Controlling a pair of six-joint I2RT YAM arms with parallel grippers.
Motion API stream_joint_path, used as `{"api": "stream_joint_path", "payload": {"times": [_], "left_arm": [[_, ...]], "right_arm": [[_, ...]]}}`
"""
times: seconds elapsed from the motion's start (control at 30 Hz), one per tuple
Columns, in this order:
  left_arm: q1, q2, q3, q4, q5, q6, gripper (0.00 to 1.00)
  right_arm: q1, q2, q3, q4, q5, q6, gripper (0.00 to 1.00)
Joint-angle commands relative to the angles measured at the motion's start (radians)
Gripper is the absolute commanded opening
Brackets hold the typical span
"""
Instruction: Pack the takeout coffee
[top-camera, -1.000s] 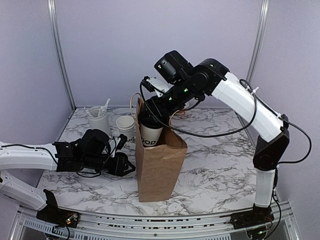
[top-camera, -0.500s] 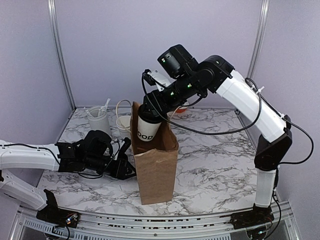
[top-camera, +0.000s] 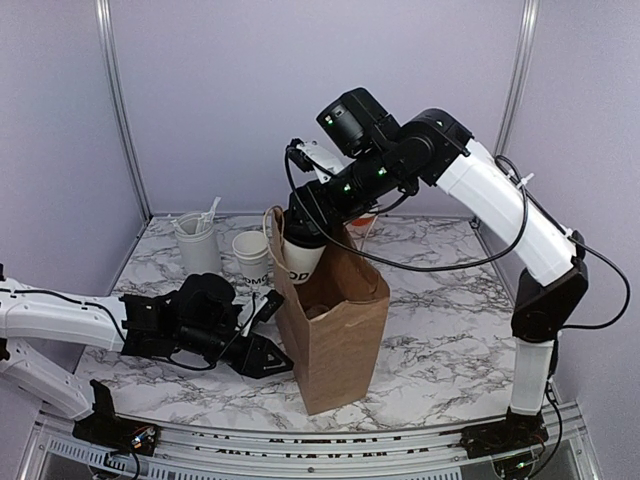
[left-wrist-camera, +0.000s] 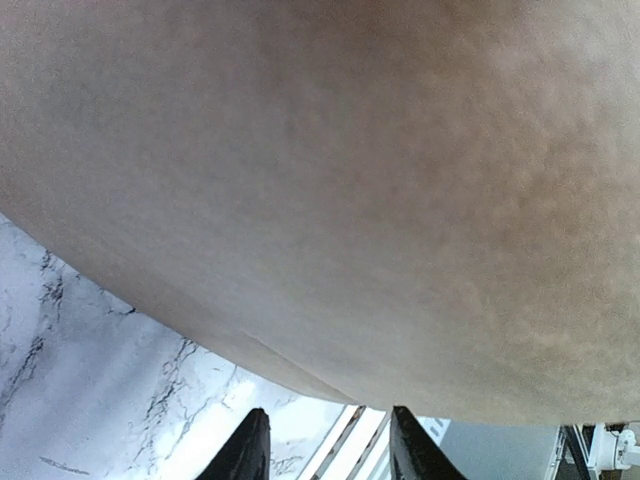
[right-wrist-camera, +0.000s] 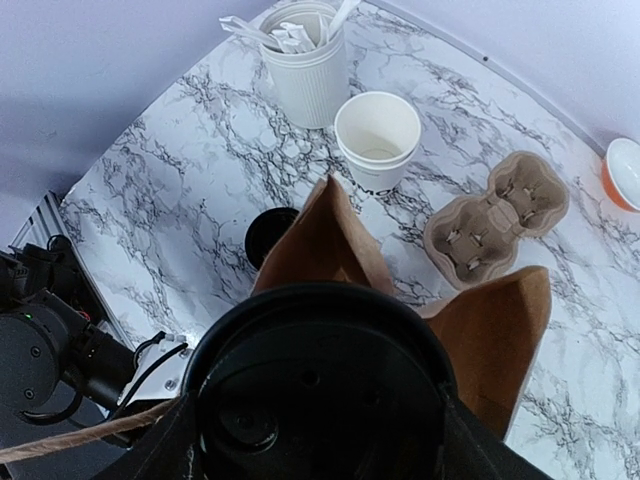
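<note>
The takeout coffee (top-camera: 301, 262), a white cup with dark lettering and a black lid (right-wrist-camera: 318, 385), hangs tilted in the open mouth of the brown paper bag (top-camera: 338, 325). My right gripper (top-camera: 300, 236) is shut on it from above, and in the right wrist view the lid fills the space between the fingers (right-wrist-camera: 160, 450). My left gripper (top-camera: 268, 352) is low above the table against the bag's lower left side. Its black fingertips (left-wrist-camera: 250, 445) stand apart with nothing between them, and the bag's wall (left-wrist-camera: 340, 180) fills the view just beyond them.
A white tumbler with plastic cutlery (top-camera: 197, 243) and an empty paper cup (top-camera: 250, 255) stand behind the left arm. The brown cup carrier (right-wrist-camera: 497, 215), an orange bowl (right-wrist-camera: 625, 170) and a loose black lid (right-wrist-camera: 270, 232) lie on the marble table (top-camera: 440, 330).
The bag has slid to the right. My left gripper has pushed right, up to the bag's left side. The right gripper still holds the cup in the bag's mouth.
</note>
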Motion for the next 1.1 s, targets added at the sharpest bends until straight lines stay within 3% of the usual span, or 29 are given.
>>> {"api": "stream_joint_path", "payload": {"times": [0.0, 0.53, 1.07], "left_arm": [[-0.033, 0.029, 0.028, 0.077, 0.011, -0.013, 0.42], [-0.086, 0.1, 0.107, 0.122, -0.045, -0.005, 0.42], [-0.085, -0.03, 0.077, 0.028, -0.181, 0.038, 0.41]], "right_arm": [[0.019, -0.052, 0.031, -0.035, 0.029, -0.001, 0.57], [0.042, -0.092, -0.064, -0.068, 0.03, 0.089, 0.54], [0.065, -0.217, -0.335, -0.011, 0.054, 0.209, 0.53]]}}
